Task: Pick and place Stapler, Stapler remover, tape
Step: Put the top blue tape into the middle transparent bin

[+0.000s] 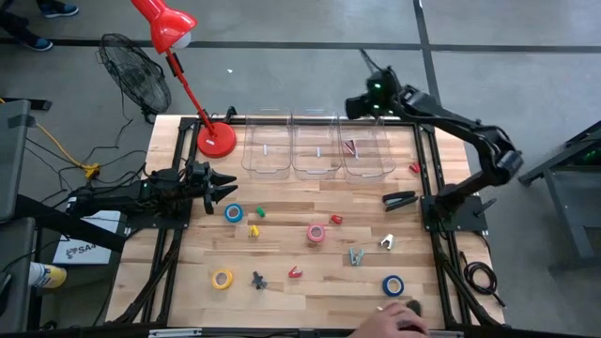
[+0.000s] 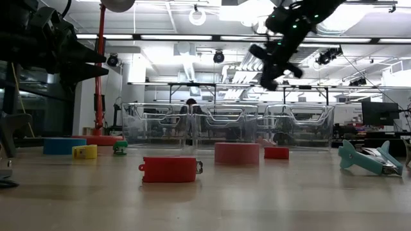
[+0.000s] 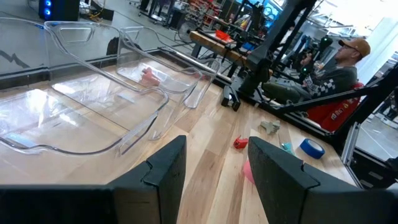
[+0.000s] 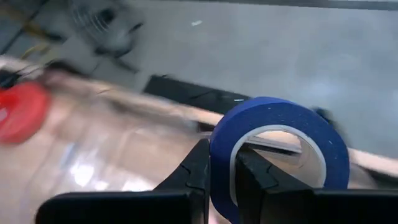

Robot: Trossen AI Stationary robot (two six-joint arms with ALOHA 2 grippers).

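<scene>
My right gripper (image 1: 362, 101) is raised high over the table's far edge, behind the three clear bins (image 1: 316, 150), and is shut on a blue tape roll (image 4: 280, 143). In the low view it (image 2: 276, 64) hangs well above the bins. My left gripper (image 1: 223, 188) is open and hovers over the table's left side, beside another blue roll (image 1: 233, 212) lying flat. Pink (image 1: 316, 233), yellow (image 1: 222, 278) and blue (image 1: 392, 285) rolls lie flat on the wood. The black stapler (image 1: 399, 198) lies near the right edge. My right gripper pinches the blue roll's wall (image 4: 221, 163) on the side nearest the wrist. One finger (image 4: 198, 167) is outside the ring and the other finger (image 4: 250, 177) is inside its open centre. The roll is lifted clear and stands on edge beyond the fingertips.
The right-hand bin holds a small dark-red item (image 1: 350, 147). A red lamp's base (image 1: 215, 139) stands at the far left corner. Small red, green and grey pieces (image 1: 355, 254) are scattered mid-table. A person's hand (image 1: 404, 317) reaches in at the near edge.
</scene>
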